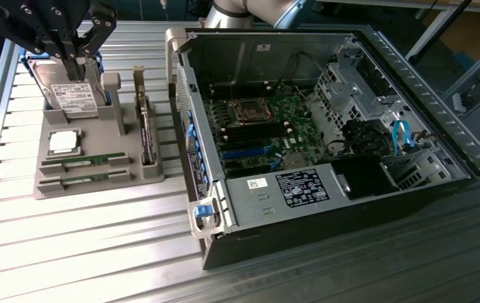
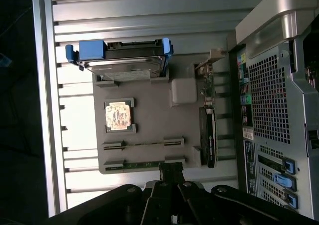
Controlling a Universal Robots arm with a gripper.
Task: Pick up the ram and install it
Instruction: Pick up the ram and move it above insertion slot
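The pincer [image 1: 76, 55] hangs closed and empty at the exterior view's left, above the hard drive [image 1: 73, 96] standing in the gray holder [image 1: 98, 137]. The ram [image 1: 84, 161] and its twin [image 1: 80, 180] lie in the holder's slots on the surface [image 1: 80, 240]. The open computer case [image 1: 257, 63] stands to the right.

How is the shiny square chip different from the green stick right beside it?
The processor chip is square and silver; the ram is long, narrow and green. The processor chip lies flat, face up; the ram stands on its edge in a slot. Both sit on the grey holder.
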